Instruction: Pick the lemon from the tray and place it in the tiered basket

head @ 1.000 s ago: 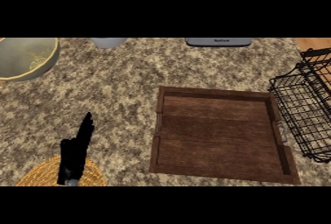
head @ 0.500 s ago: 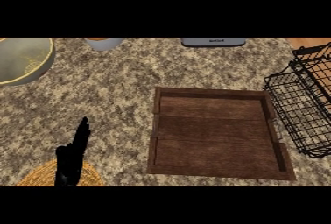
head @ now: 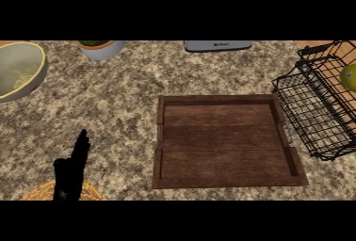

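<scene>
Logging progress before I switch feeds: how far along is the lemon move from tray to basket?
Looks done: the wooden tray holds nothing, and a yellow lemon shows inside the black wire tiered basket, cut off by the view's right edge. In hand: nothing; the left hand rests open at the lower left, and the right hand is out of view. Left: probably only confirming the lemon sits settled.

Broad bare stretch of surface [head: 118,108] between the bowl [head: 21,70] at far left and the wooden tray [head: 226,141] at centre; widest passage there. Tray rim low, floor reachable from above. Wire tiered basket [head: 316,113] hard against tray's right side, contact unclear; its walls block that flank. Far edge: pot [head: 101,48] and grey appliance [head: 217,45], well apart. Left robot hand [head: 73,167], fingers straight up, occupies lower-left corner by woven mat [head: 49,192].
</scene>
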Motion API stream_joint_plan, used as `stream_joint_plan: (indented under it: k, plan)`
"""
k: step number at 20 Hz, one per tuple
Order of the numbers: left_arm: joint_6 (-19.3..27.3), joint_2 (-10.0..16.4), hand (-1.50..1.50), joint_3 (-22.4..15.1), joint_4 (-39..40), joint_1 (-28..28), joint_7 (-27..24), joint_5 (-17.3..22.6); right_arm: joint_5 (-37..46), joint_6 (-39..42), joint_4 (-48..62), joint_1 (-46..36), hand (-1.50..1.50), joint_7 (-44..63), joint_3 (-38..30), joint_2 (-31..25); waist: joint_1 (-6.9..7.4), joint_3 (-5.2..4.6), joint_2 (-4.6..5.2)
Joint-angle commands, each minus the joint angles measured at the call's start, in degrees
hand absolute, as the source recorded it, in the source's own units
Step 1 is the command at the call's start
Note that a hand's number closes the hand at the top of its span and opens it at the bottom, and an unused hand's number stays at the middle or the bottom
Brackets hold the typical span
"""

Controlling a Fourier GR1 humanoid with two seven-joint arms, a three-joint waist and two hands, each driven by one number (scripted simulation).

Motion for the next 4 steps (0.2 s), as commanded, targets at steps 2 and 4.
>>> stream_joint_plan:
  k: [2,4]
  plan:
    - [-0.4,0.9,0.0,0.7,-0.8,2.2,0.3,0.5,-13.8,6.2,-15.0,3.4,-1.5,2.5,-1.9,4.0,-1.51,-0.06,-0.94]
    - [1.0,-0.3,0.0,0.6,-1.1,1.8,0.9,0.3,-14.7,6.8,-14.2,3.9,-1.5,1.1,-1.7,3.9,-2.98,-0.06,-1.45]
